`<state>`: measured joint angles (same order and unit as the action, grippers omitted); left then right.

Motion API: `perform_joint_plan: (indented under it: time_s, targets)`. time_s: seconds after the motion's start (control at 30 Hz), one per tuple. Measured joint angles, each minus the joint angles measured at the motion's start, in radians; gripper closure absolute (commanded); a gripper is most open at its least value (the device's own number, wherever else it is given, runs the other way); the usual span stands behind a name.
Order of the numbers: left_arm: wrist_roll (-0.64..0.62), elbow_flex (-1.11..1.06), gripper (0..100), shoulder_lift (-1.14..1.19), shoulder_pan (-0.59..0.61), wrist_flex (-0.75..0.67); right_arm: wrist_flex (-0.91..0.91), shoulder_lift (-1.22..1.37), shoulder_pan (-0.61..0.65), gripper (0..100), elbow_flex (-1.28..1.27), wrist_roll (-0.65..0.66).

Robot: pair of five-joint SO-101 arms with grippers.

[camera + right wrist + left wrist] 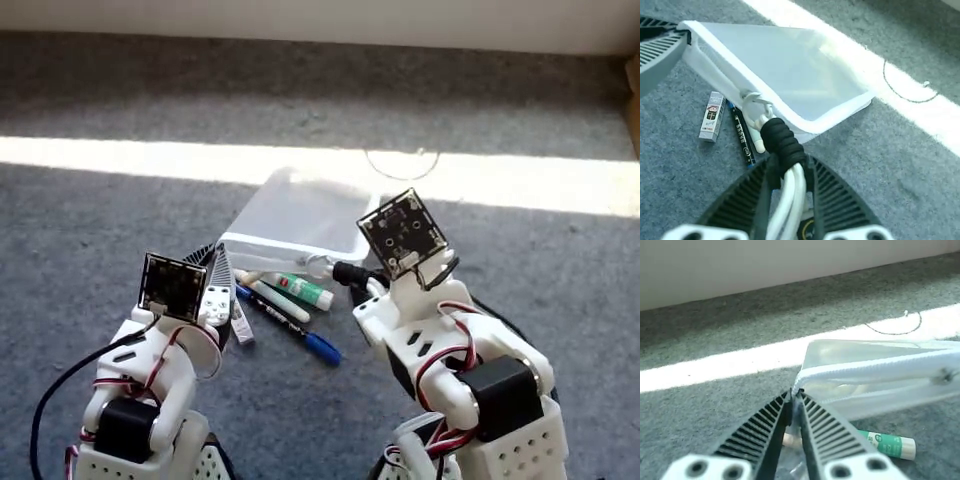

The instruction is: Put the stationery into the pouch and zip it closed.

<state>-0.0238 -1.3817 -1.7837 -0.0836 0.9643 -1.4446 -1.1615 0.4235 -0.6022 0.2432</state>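
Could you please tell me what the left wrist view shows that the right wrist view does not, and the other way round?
Left wrist view: the glue stick and the wall. Right wrist view: the black pen and the right gripper shut on a cable. Both: the pouch, the left gripper pinching its corner, and the wire loop.

This is an indoor room, though whether home or office cannot be told. Everything lies on a grey short-pile carpet [120, 230] rather than on furniture. A pale wall [300, 15] meets the carpet's far edge, and a band of sunlight [100, 155] crosses the floor.
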Motion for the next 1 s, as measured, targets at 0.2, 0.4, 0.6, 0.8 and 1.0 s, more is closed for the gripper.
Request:
perform_joint_plan:
  time_s: [0.2, 0.4, 0.6, 0.8, 1.0]
  targets:
    - [0.000, 0.000, 99, 0.000, 0.000, 0.000, 0.000, 0.000, -0.028, 99.3, 0.000, 0.032]
    - [0.000, 0.000, 99, 0.000, -0.002, 0.000, 0.000, 0.000, -0.060, 99.3, 0.000, 0.038]
    - [-0.002, 0.000, 99, 0.000, -0.002, 0.000, 0.000, 0.000, -0.077, 99.3, 0.000, 0.068]
    - [0.000, 0.000, 99, 0.000, 0.003, -0.003, -0.002, -0.002, -0.153, 99.3, 0.000, 0.084]
    - [0.000, 0.000, 99, 0.005, 0.048, -0.005, -0.003, -0.018, -0.187, 99.3, 0.000, 0.087]
